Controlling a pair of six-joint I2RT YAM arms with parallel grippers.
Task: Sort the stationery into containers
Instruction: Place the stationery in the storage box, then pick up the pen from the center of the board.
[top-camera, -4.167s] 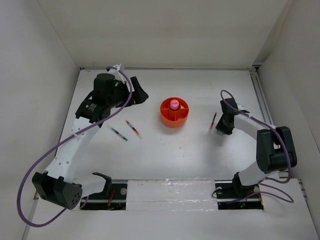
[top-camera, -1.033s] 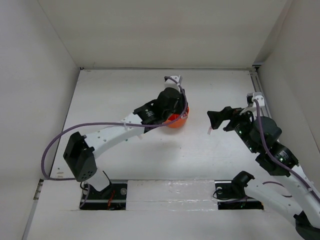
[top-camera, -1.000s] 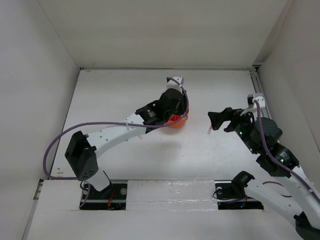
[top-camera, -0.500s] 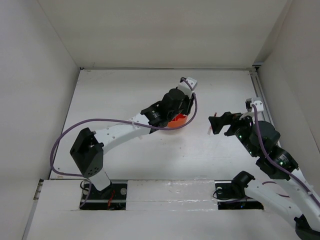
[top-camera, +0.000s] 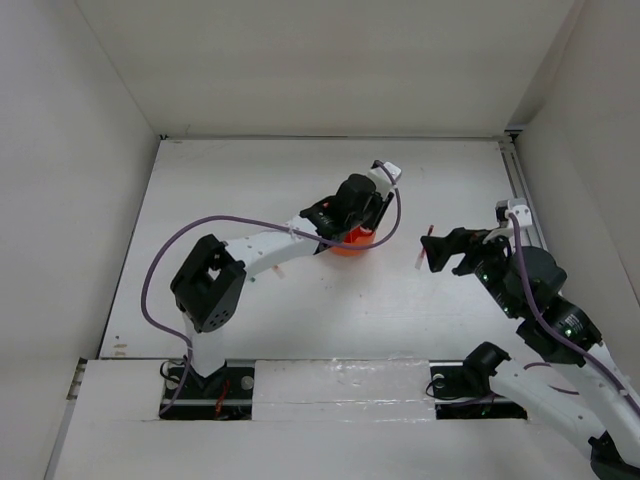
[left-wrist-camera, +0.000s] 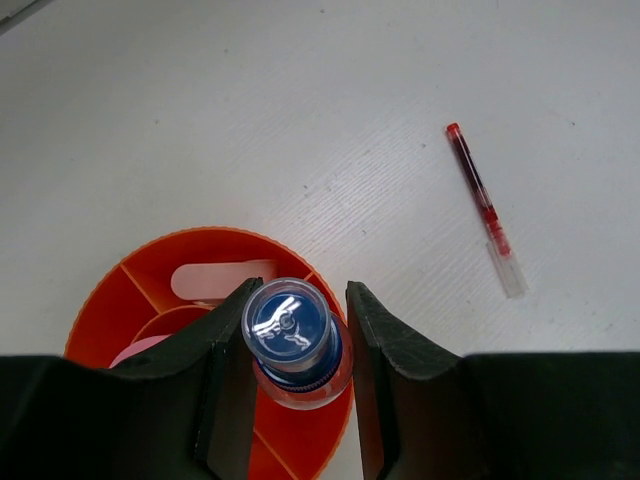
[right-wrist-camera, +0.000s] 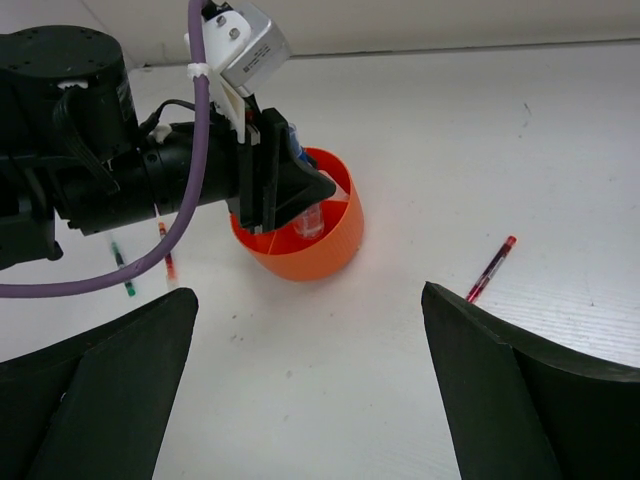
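A clear blue-capped bottle (left-wrist-camera: 291, 330) stands upright between the fingers of my left gripper (left-wrist-camera: 295, 345), which is shut on it. It hangs over the right rim of the round orange organiser (left-wrist-camera: 130, 290). A pink cap (left-wrist-camera: 135, 352) shows in the central cup, and a pale eraser piece (left-wrist-camera: 215, 279) lies in a far compartment. In the right wrist view the bottle (right-wrist-camera: 308, 222) dips into the organiser (right-wrist-camera: 310, 255). My right gripper (right-wrist-camera: 310, 390) is open and holds nothing, above the table to the organiser's right. A red pen (right-wrist-camera: 491, 268) lies right of the organiser.
A green pen (right-wrist-camera: 122, 270) and another red pen (right-wrist-camera: 165, 252) lie on the table left of the organiser, under my left arm. In the top view the left arm reaches across the organiser (top-camera: 350, 243). White walls enclose the table on three sides.
My left gripper has moved rightward from left of the organiser to its right rim, and has shut on the bottle. The right arm has shifted slightly nearer, its gripper now fully open.
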